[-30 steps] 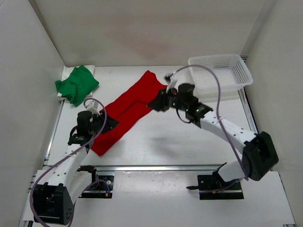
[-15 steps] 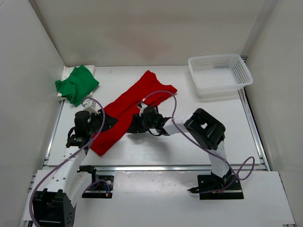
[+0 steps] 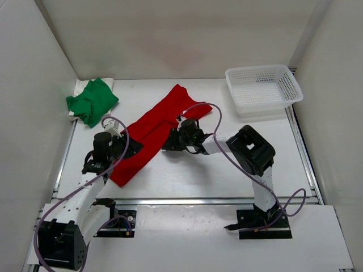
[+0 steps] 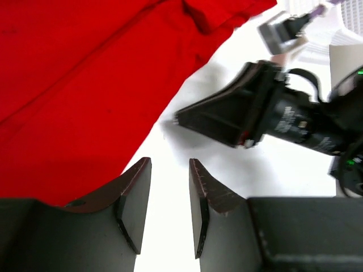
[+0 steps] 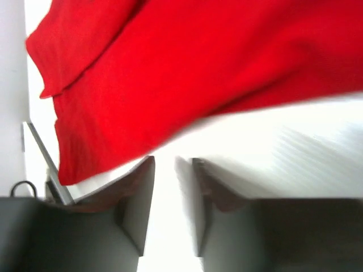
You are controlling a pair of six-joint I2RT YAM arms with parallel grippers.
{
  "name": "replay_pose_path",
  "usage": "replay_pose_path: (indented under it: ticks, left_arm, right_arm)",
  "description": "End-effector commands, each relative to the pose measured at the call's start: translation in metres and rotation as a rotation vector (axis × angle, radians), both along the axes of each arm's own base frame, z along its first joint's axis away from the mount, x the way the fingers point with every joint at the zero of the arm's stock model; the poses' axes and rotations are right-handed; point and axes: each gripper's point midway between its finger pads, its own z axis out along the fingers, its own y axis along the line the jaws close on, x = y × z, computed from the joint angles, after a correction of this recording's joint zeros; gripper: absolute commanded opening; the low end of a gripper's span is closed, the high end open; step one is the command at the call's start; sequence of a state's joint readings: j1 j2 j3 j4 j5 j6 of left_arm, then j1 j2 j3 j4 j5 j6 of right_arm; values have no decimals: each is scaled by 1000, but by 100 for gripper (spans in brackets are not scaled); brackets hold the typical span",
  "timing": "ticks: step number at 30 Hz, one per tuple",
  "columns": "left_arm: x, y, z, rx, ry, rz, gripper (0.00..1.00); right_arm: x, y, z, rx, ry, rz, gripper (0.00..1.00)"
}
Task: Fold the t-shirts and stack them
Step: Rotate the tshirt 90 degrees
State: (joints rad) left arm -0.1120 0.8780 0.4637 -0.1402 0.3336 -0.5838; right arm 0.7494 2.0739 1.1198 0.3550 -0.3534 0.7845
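The red t-shirt [image 3: 153, 131] lies as a long folded strip running diagonally across the table; it also fills the top of the left wrist view [image 4: 85, 85] and the right wrist view [image 5: 187, 62]. The green t-shirt [image 3: 91, 102] sits bunched at the back left on a cream-white t-shirt [image 3: 79, 86], of which only an edge shows. My left gripper [image 3: 135, 148] [image 4: 170, 161] is open above the red shirt. My right gripper [image 3: 165, 143] [image 5: 173, 160] faces it from the right, low at the shirt's near edge, open with nothing between its fingers.
A white mesh basket [image 3: 264, 88] stands at the back right. White walls close in the table on the left, back and right. The right arm's cable [image 3: 212, 113] loops over the red shirt's far end.
The right arm swung down from near the basket to the red shirt's near edge, then shifted slightly right. Its jaws widened a little. The left arm barely moved.
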Motion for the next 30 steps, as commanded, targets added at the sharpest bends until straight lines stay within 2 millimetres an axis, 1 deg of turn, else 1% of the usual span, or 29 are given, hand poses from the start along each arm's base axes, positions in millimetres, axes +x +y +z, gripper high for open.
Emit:
replay_pose_path:
  ticks: [1,2,3,4,5,6,7,8,9,10,11,12,13,14,15,16,17,19,20,21,22,23,24,25,26,27,28,30]
  left_arm:
    - [4,3,3,-5,-35,16,44]
    - [3,1,1,-13,-29,14,44]
    - [3,0,1,-15,-37,10,44]
    - [3,1,0,-18,-30,15,44]
    - [3,-2,0,-24,-28,4,45]
    - [2,-4,-1,-22,-23,2,44]
    - [1,-4,-1,-16,-22,-2,44]
    - [2,-2,-2,-7,-22,5,44]
    - [0,-2,-5,0,-12,6,45]
    - [-2,-2,-5,-1,-13,3,44]
    - [-1,1,-4,-3,-17,8,43]
    - [-1,1,-4,-3,-20,10,44]
    - [-3,2,-7,1,-10,16,44]
    - [-3,3,-7,3,-11,14,44]
    - [-5,-2,-9,0,-5,-6,44]
    - [-5,-4,-9,3,-10,-12,45]
    - [-7,-5,-14,3,7,-12,43]
    - [-11,-14,-19,5,21,-44,44]
    - [-12,-16,-22,4,29,-47,44]
    - [-15,-20,-25,4,35,-62,45]
    - [-19,-24,-31,8,53,-78,45]
    - [-23,-27,-37,12,68,-91,44]
    - [-25,-28,-39,14,75,-92,45]
    - [-34,-30,-50,25,108,-113,45]
    - [-40,-30,-55,40,124,-123,45]
    - [-41,-29,-58,63,124,-126,45]
    - [-50,-28,-67,89,154,-137,46]
    - [-69,-27,-85,127,202,-169,48]
  right_arm:
    - [-3,-26,-10,-84,-6,-29,34]
    - [-9,-21,-13,-94,5,-12,44]
    - [-14,-12,-19,-98,6,9,47]
    - [-13,-10,-27,-110,20,6,48]
    - [-15,4,-22,-84,20,35,45]
    - [-18,12,-27,-82,41,53,40]
    - [-20,15,-36,-88,58,59,35]
    - [-17,23,-32,-73,58,64,29]
    - [-16,22,-39,-84,75,63,17]
    - [-14,22,-39,-80,79,53,5]
    - [-12,15,-39,-80,81,40,1]
    - [-13,4,-44,-89,83,30,1]
    - [-4,-4,-28,-58,56,14,0]
    - [-12,-19,-37,-80,78,7,1]
    - [-14,-40,-33,-82,77,-12,0]
    - [3,-58,-15,-55,33,-44,0]
    - [-8,-76,-22,-65,63,-31,1]
    - [-2,-122,-10,-67,76,-34,0]
    - [0,-134,-11,-77,84,-37,1]
    - [2,-150,-7,-86,87,-9,0]
    - [7,-165,-6,-96,105,5,0]
    - [8,-174,-9,-95,128,14,3]
    - [12,-182,-8,-97,145,-7,8]
    - [14,-189,-6,-84,148,-35,22]
    - [22,-190,7,-57,105,-60,32]
    - [15,-194,4,-60,111,-77,35]
    - [16,-197,11,-58,81,-107,39]
    - [11,-207,25,-81,35,-158,40]
